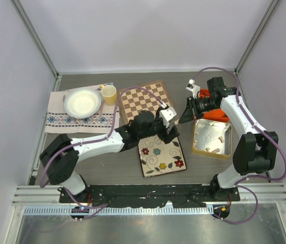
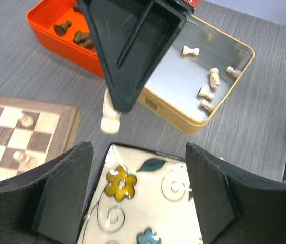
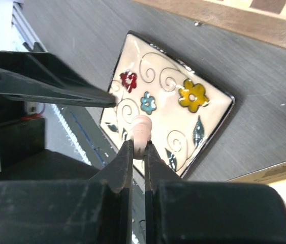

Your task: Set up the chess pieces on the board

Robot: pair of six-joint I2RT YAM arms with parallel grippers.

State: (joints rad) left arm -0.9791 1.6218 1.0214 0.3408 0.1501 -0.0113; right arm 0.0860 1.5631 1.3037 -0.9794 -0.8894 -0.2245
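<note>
The board (image 1: 144, 99) lies at the table's middle back; its corner shows in the left wrist view (image 2: 10, 137) with two pale pieces (image 2: 27, 119) on it. My right gripper (image 1: 186, 113) is shut on a pale cream chess piece (image 3: 141, 131) and holds it in the air above the table between the board and the tin; the piece hangs from the fingers in the left wrist view (image 2: 109, 116). My left gripper (image 2: 140, 190) is open and empty over the floral plate (image 2: 148, 203), just beside the held piece.
A gold tin (image 1: 226, 144) holds several pale pieces (image 2: 211, 76). An orange box (image 2: 46, 20) behind it holds dark pieces (image 2: 82, 36). A white dish (image 1: 83, 101) on a patterned mat and a yellow cup (image 1: 109, 94) stand at the back left.
</note>
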